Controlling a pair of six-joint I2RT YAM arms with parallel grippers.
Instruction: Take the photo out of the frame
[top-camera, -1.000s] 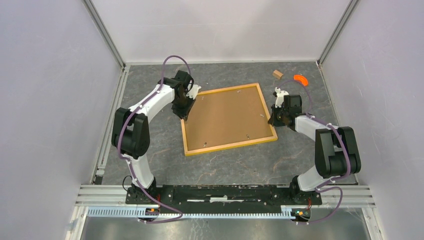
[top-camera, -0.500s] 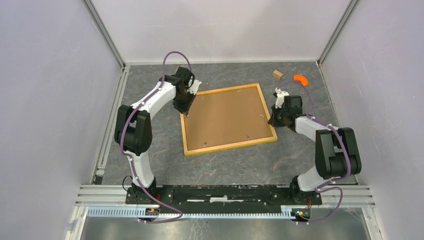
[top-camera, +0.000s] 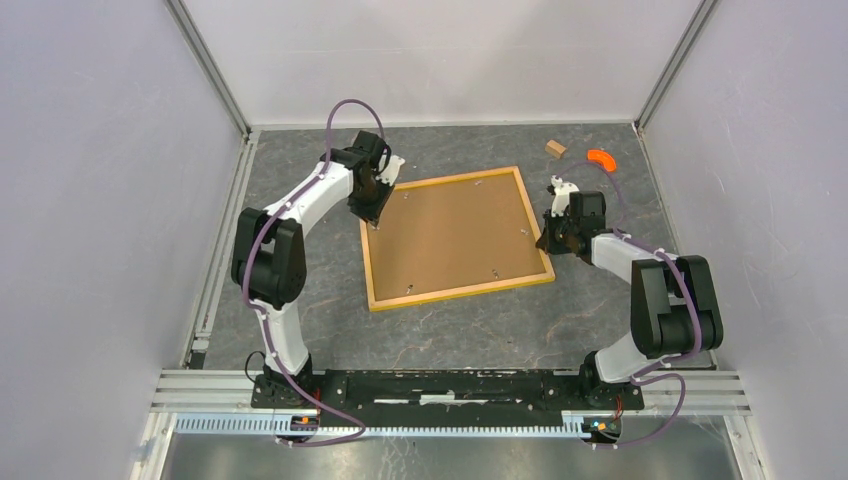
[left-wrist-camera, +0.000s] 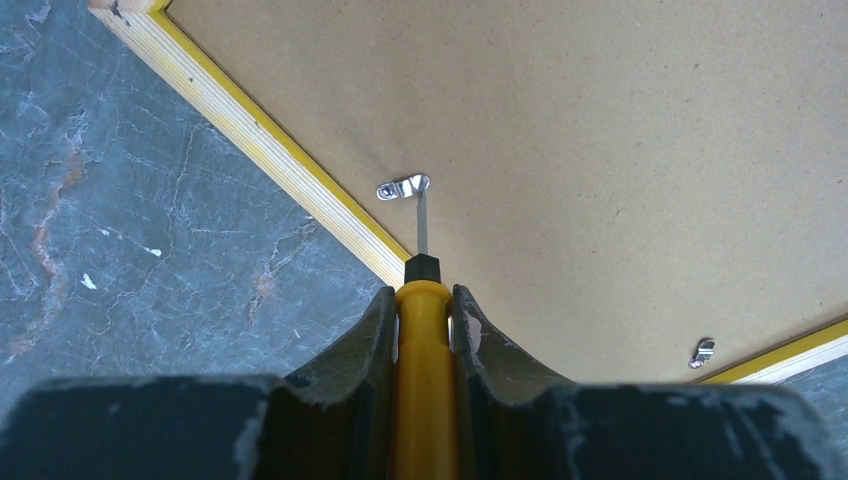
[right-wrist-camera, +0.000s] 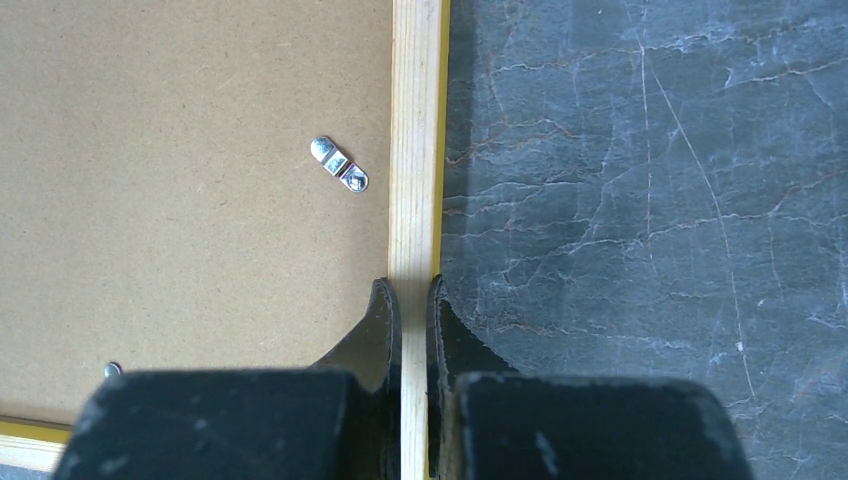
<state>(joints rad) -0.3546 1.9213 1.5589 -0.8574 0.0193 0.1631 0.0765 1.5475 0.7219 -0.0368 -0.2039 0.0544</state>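
The frame (top-camera: 458, 238) lies face down on the table, brown board back up, light wood edges around it. The photo is hidden under the board. My left gripper (top-camera: 372, 210) is shut on a yellow-handled screwdriver (left-wrist-camera: 424, 340). Its metal tip touches a small metal clip (left-wrist-camera: 402, 187) by the frame's left edge (left-wrist-camera: 300, 170). My right gripper (top-camera: 549, 240) is shut on the frame's right wood edge (right-wrist-camera: 415, 150), one finger on each side. Another clip (right-wrist-camera: 339, 163) lies on the board just ahead of it.
A small wooden block (top-camera: 555, 148) and an orange piece (top-camera: 601, 157) lie at the far right of the table. A further clip (left-wrist-camera: 703, 351) sits near the frame's far corner. Grey walls enclose the table on three sides.
My left gripper has moved a little towards the far side along the frame's left edge with the screwdriver. The right arm and the frame have stayed in place.
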